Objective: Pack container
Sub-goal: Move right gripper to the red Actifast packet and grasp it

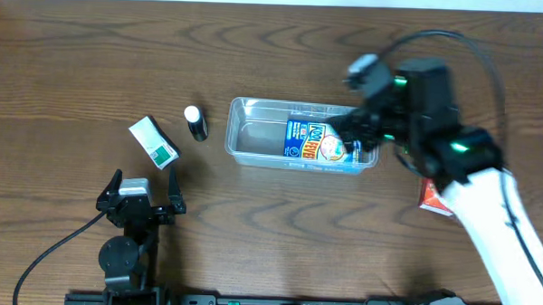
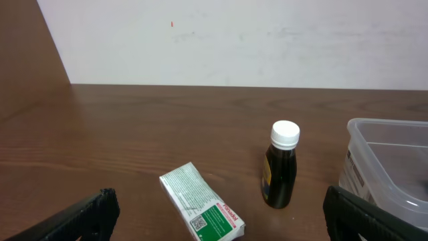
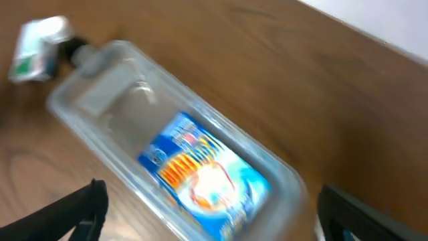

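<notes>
The clear plastic container (image 1: 254, 134) lies in the middle of the table, with a blue-and-white carton (image 1: 315, 140) lying in its right half. The container (image 3: 100, 100) and carton (image 3: 207, 177) also show, blurred, in the right wrist view. My right gripper (image 1: 358, 128) hovers over the container's right end, open and empty, with the carton between its fingers below (image 3: 207, 231). My left gripper (image 1: 143, 195) rests open and empty near the table's front left (image 2: 214, 234). The container's left end shows in the left wrist view (image 2: 381, 161).
A green-and-white medicine box (image 1: 154, 141) (image 2: 200, 204) and a small dark bottle with a white cap (image 1: 196, 123) (image 2: 281, 164) lie left of the container. A red packet (image 1: 436, 196) lies partly under the right arm at the right.
</notes>
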Motion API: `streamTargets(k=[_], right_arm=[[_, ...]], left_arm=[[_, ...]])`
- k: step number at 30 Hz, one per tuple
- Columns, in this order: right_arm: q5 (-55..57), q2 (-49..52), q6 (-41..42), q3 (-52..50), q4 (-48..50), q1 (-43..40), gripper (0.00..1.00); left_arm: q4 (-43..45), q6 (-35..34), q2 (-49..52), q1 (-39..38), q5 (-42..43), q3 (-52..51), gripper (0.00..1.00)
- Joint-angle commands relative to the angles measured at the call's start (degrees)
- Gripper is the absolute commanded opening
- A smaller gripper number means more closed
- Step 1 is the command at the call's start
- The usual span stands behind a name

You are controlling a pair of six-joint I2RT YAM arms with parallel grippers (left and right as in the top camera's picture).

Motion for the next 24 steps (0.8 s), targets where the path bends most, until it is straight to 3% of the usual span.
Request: streamTargets(k=[1, 4, 9, 14, 24], right_arm=[[13.5, -3.7, 14.6, -0.2, -6.1, -6.1, 0.93], [19.4, -4.5, 23.1, -0.3, -12.7, -11.5, 0.94], [19.6, -2.8, 25.1, -3.3, -16.7, -17.6, 0.98], [21.1, -0.3, 29.1, -10.8, -13.0, -22.2, 0.99], [19.3, 4.3, 29.1, -22.1, -3.3, -25.9, 0.98]], left_arm=[[-1.9, -0.5, -0.3, 0.3, 0.7, -0.9, 0.98], [-1.9, -0.5, -0.3, 0.3, 0.7, -0.9, 0.98], [-1.9, -0.5, -0.3, 0.3, 0.6, -0.9, 0.98], [-1.9, -0.5, -0.3, 0.3, 0.6, -0.9, 0.98], [-1.9, -0.5, -0.3, 0.3, 0.6, -0.9, 0.98]])
